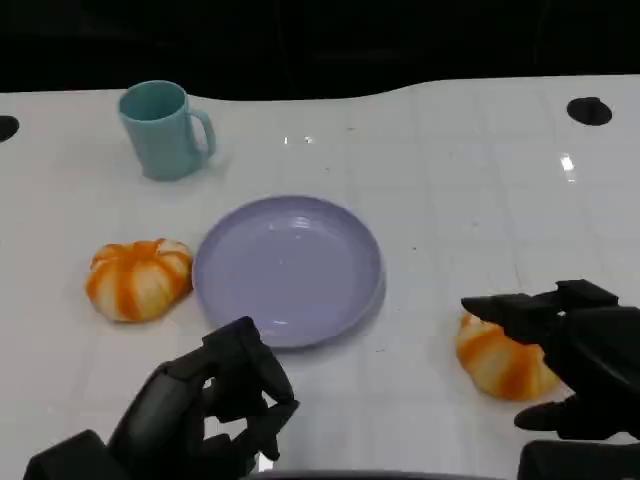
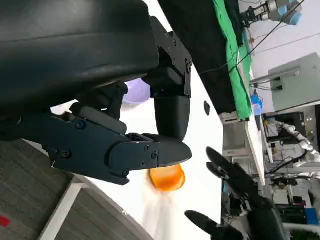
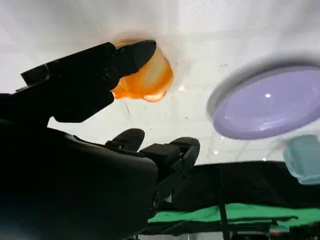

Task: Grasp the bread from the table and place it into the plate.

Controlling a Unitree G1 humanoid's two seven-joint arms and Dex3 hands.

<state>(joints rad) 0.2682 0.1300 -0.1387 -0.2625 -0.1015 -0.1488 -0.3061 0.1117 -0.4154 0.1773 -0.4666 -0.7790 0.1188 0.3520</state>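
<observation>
Right hand, black and many-fingered, hovers at the near right of the white tabletop with its fingers spread around a round orange-and-white striped bread roll, one finger reaching over the roll's top while the roll lies on the tabletop, well to the right of the round lilac plastic plate. Left hand sits low at the near left edge just in front of the plate, fingers loosely curled and holding nothing. A second orange-and-white bread roll lies just left of the plate, and a teal ceramic mug stands behind it.
</observation>
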